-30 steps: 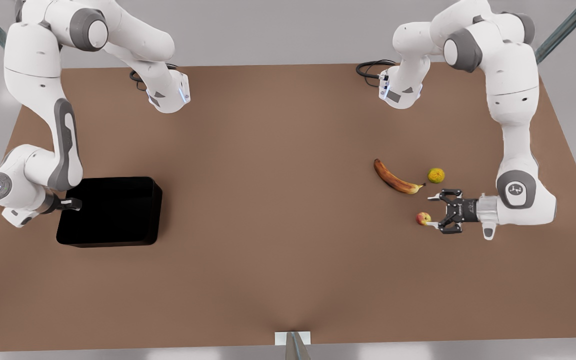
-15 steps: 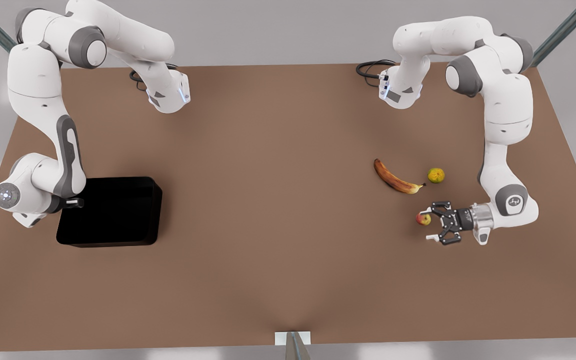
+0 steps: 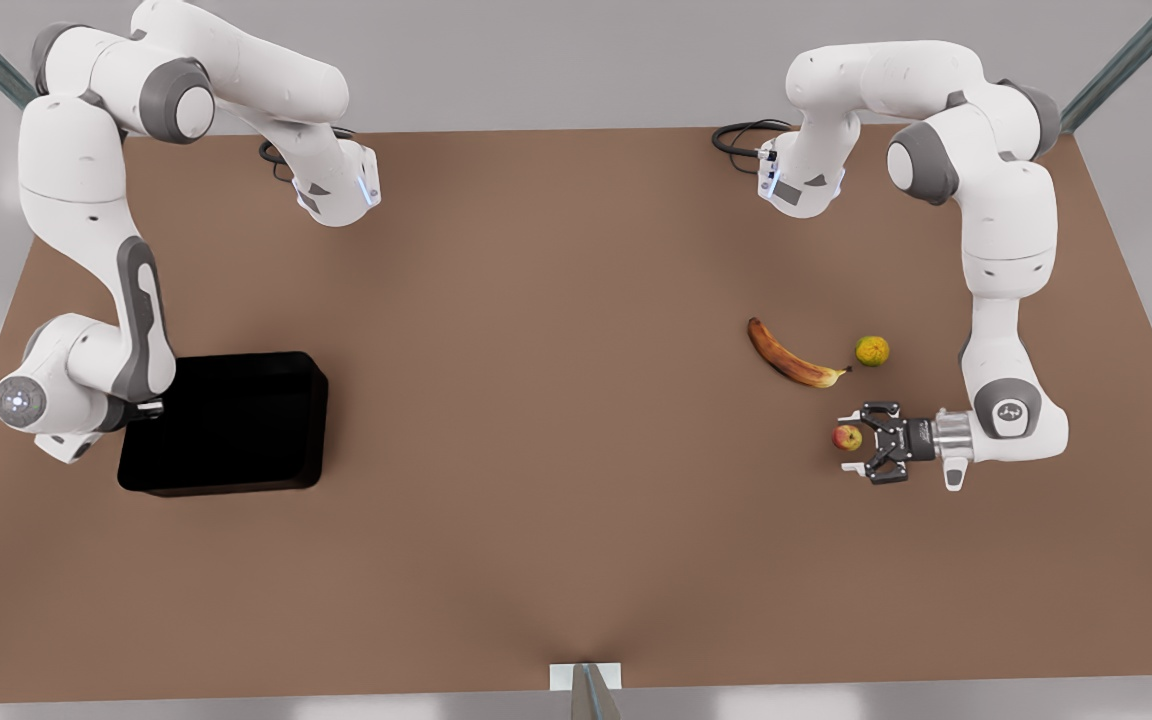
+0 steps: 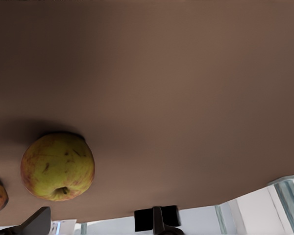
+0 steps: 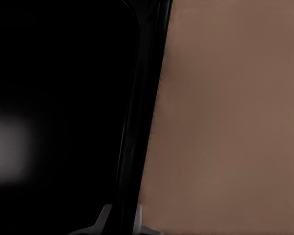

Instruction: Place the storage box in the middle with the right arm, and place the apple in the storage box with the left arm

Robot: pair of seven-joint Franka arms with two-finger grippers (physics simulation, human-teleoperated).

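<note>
The glossy black storage box [image 3: 226,425] sits on the table at the front view's left. My right gripper [image 3: 144,406] is at its outer rim. In the right wrist view its light fingertips [image 5: 106,219] stand on either side of the storage box wall [image 5: 137,122], shut on it. The red and yellow apple [image 3: 846,437] lies at the front view's right. My left gripper [image 3: 854,446] lies level and low over the table, open, with the apple close by its fingertips. The apple [image 4: 58,166] looms close in the left wrist view.
A browned banana [image 3: 792,358] and a yellow-green round fruit [image 3: 872,350] lie just behind the apple. Brown table [image 3: 556,400] stretches bare between the box and the fruit. Both arm bases and black cables [image 3: 741,135] stand along the far edge.
My left gripper swung in toward the apple, which now sits close by its fingertips. My right arm drew closer and the box slid slightly toward the front view's right.
</note>
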